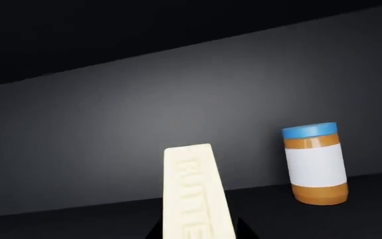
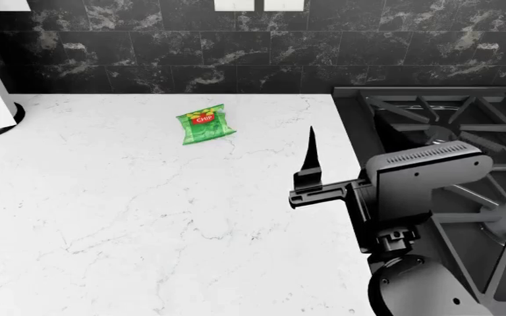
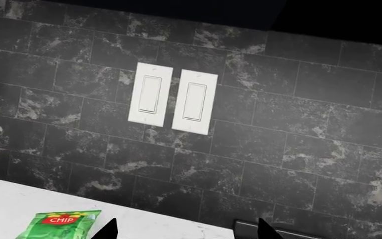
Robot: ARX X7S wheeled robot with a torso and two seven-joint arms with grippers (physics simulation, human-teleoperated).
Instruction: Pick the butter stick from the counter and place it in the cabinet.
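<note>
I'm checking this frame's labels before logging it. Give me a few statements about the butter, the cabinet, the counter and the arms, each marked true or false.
1. The butter stick is between the left gripper's fingers, inside a dark cabinet. True.
2. A jar with a red lid stands near it. False: the lid is blue.
3. The green chip bag lies on the counter. True.
4. The right gripper holds the chip bag. False: it is empty, apart from the bag.

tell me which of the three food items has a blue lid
The peanut butter jar standing in the dark cabinet, seen in the left wrist view. The butter stick is a plain pale bar, and the chip bag on the counter is green.
</note>
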